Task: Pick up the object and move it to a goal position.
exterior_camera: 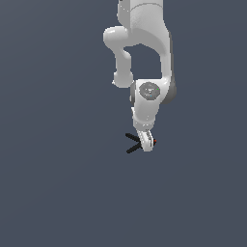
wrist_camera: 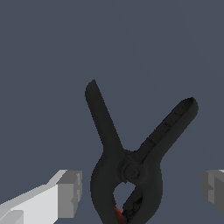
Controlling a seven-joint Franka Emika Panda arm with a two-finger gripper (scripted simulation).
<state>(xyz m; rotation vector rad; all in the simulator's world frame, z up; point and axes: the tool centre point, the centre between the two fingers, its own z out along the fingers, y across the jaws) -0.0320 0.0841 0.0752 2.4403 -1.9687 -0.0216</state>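
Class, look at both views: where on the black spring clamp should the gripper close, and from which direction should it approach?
Grip the spring clamp across its rounded body around the pivot, coming straight down from above. The gripper fingers already straddle that section, open; the splayed handles are too wide apart and angled.

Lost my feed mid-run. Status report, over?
Gripper open, fingers either side of the clamp, not touching. Clamp body between them, handles splayed outward. Nothing in the way.
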